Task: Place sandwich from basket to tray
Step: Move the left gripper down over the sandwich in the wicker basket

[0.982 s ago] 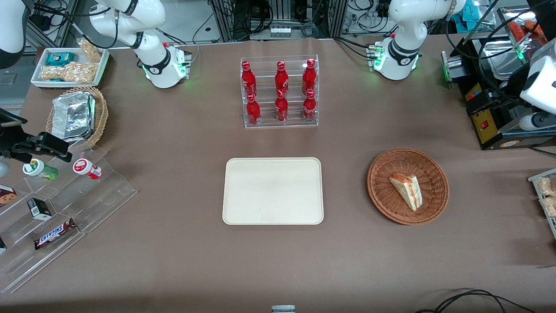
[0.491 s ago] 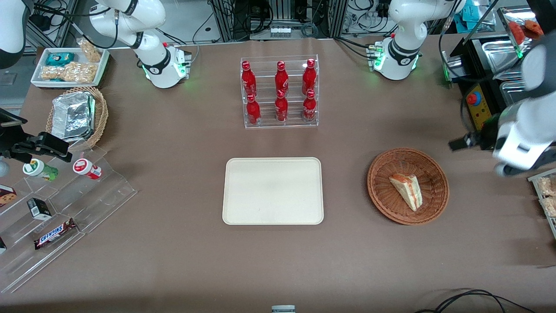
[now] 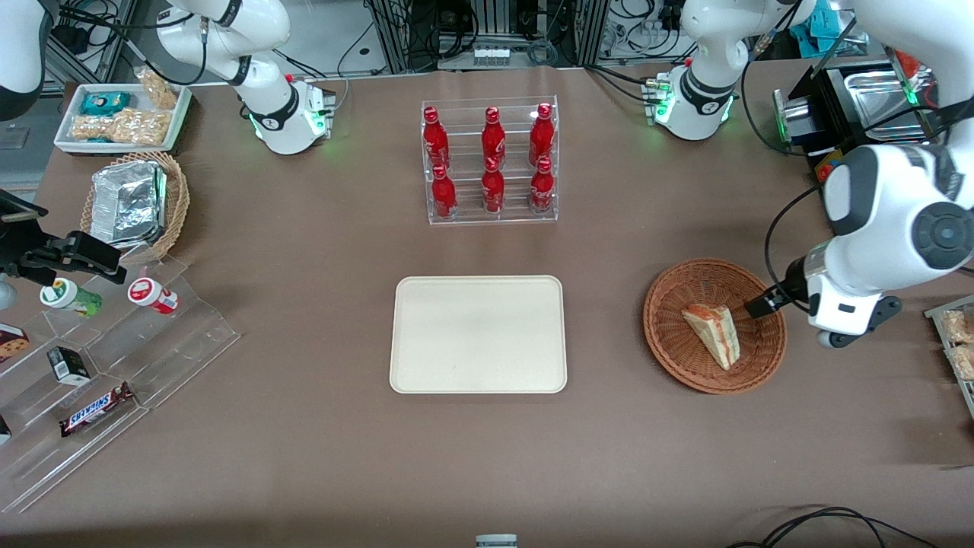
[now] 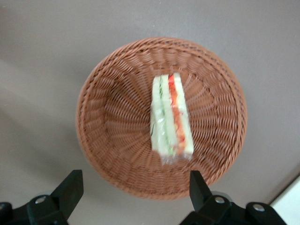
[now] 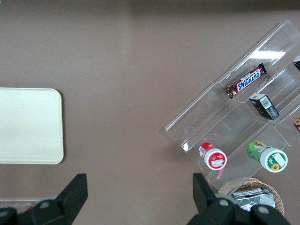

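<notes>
Front view: high, steeply downward over the whole brown table [image 3: 304,457], arm bases at its farther edge.

Left wrist view: straight down, close above the round reddish-brown wicker basket [image 4: 117,136] holding the triangular white-bread sandwich [image 4: 170,115]; left arm's gripper [image 4: 133,194], fingers spread, frames it. Front view shares both: basket [image 3: 673,346], sandwich [image 3: 714,333].

Right wrist view: straight down, higher; shares the flat cream rectangular tray [image 5: 28,125] [image 3: 478,333] and clear acrylic stepped rack [image 5: 243,117] [image 3: 114,380].
</notes>
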Tool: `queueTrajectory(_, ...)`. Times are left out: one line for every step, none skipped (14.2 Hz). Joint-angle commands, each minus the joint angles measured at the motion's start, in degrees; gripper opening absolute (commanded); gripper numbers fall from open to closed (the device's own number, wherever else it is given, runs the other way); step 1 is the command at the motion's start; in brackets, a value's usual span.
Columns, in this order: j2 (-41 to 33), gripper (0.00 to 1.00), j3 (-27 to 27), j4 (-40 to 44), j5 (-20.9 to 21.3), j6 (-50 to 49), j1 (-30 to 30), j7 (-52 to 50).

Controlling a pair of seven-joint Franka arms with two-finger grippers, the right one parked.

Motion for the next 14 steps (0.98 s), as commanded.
queueTrajectory(-1.08, 1.0, -0.07, -7.12, 0.66, 9.37, -0.36, -3.86)
queueTrajectory(-0.21, 1.0, -0.07, -8.09, 0.66, 11.58, -0.79, -3.78)
queueTrajectory(0.59, 1.0, 0.02, -8.19, 0.66, 12.21, -1.41, -3.78)
queueTrajectory(1.46, 1.0, 0.02, -8.02, 0.66, 12.65, -1.5, -3.86)
queueTrajectory(1.73, 1.0, -0.07, -8.02, 0.66, 13.35, -1.85, -3.95)
queueTrajectory(2.17, 1.0, -0.07, -8.1, 0.66, 13.88, -2.11, -4.04)
queueTrajectory(2.52, 1.0, 0.02, -8.1, 0.66, 13.88, -2.29, -4.3)
queueTrajectory(2.88, 1.0, 0.02, -8.19, 0.66, 13.97, -2.73, -4.57)
queueTrajectory(3.84, 1.0, 0.02, -8.1, 0.66, 14.06, -2.99, -4.83)
queueTrajectory(4.28, 1.0, 0.02, -8.02, 0.66, 14.76, -2.99, -5.01)
queueTrajectory(5.07, 1.0, 0.02, -8.1, 0.66, 16.5, -2.99, -5.53)
queueTrajectory(5.95, 1.0, 0.02, -8.1, 0.66, 18.0, -2.99, -6.67)
queueTrajectory(7.0, 1.0, 0.02, -8.1, 0.66, 19.15, -3.08, -7.03)
queueTrajectory(7.71, 1.0, 0.02, -8.1, 0.66, 20.29, -3.17, -7.12)
